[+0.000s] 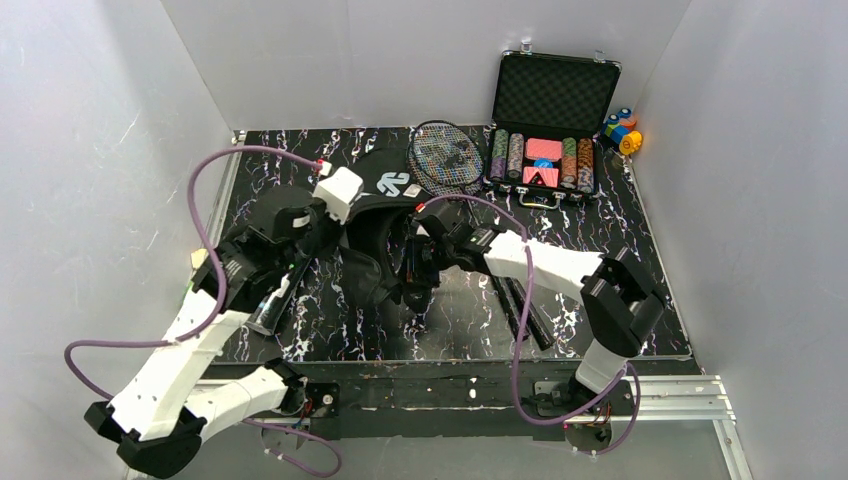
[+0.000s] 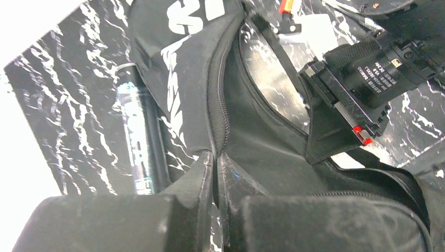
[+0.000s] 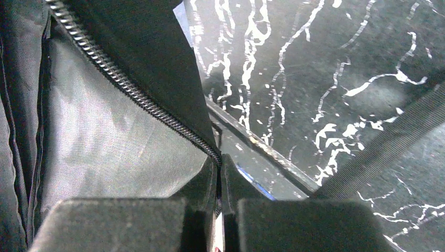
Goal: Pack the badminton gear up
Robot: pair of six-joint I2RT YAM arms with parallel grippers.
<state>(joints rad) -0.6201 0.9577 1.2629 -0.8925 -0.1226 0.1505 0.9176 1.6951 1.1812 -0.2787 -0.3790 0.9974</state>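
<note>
The left gripper [image 2: 214, 169] is seen clamped fully shut on the edge of the bag [image 2: 178, 63], with black fabric beside the zipper [image 2: 224, 113] pinched between its fingers. The right gripper [image 3: 219, 184] is closed just as firmly on the opposite side of the bag, and the zipper teeth are seen running straight down into its pinch. The bag's opening is spread between the two grippers, and grey lining [image 3: 105, 136] is shown just left of the right gripper. The tube [image 2: 137, 142] is found lying on the surface [image 2: 78, 105] just left of the left gripper, beside the bag and outside it. Beyond both grippers, a racquet [image 1: 447, 157] head is seen against the far end of the bag; whether its handle is tucked inside cannot be told. Further right and well beyond the right gripper, an open case [image 1: 550, 95] of chips is parked, with coloured blocks [image 1: 622, 130] just beside it.
</note>
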